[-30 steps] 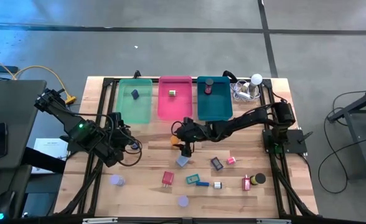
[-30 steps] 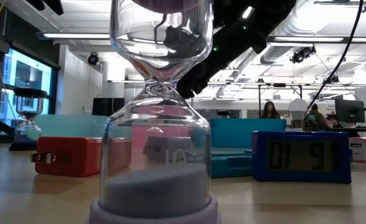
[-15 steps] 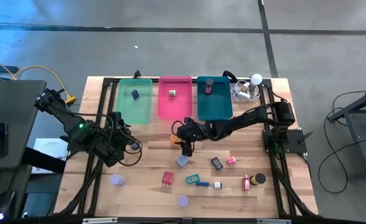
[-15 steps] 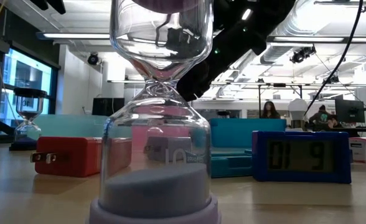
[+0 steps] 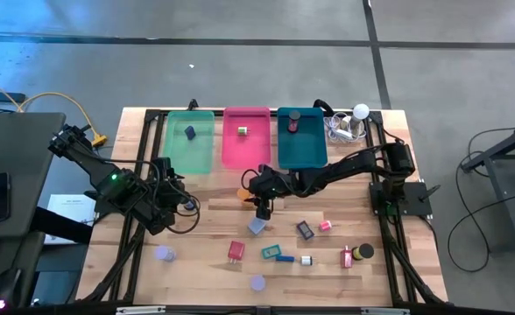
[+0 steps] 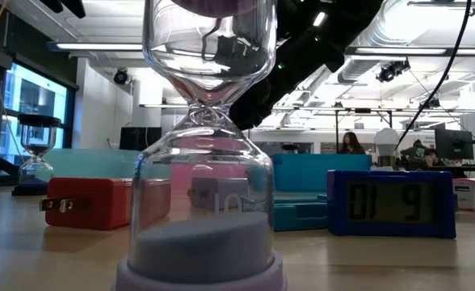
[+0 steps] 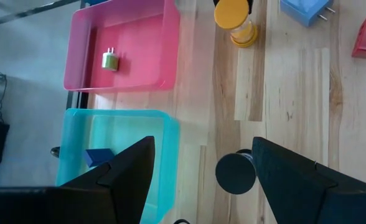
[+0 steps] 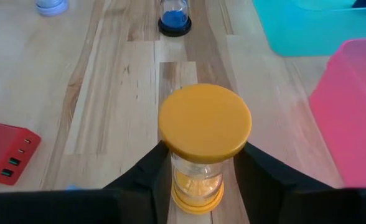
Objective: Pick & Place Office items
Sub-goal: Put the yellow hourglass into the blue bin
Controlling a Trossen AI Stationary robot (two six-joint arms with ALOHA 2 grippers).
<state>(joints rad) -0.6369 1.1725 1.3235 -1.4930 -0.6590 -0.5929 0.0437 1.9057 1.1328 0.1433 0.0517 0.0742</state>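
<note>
Closing on the orange hourglass is the step in hand, I'd say, and the right pincer has it lined up nicely: 1 finger on each side of the glass waist, right under the orange cap. Fingers look snug against the glass, so I'd call it grasping the hourglass, though it's not off the desk yet. To do this well, I'd keep the squeeze gentle (glass, round, could slip or twist) and lift straight up before swinging toward a tray, since the pink tray is just beside it and the wall could clip the base.

Pose-wise, the right arm reaches from its mount on the right edge across to the middle of the desk, low and stretched, pincer pointing down at the hourglass just in front of the pink tray.

The left pincer waits released over the left side, hovering above a dark-capped hourglass near the green tray
</note>
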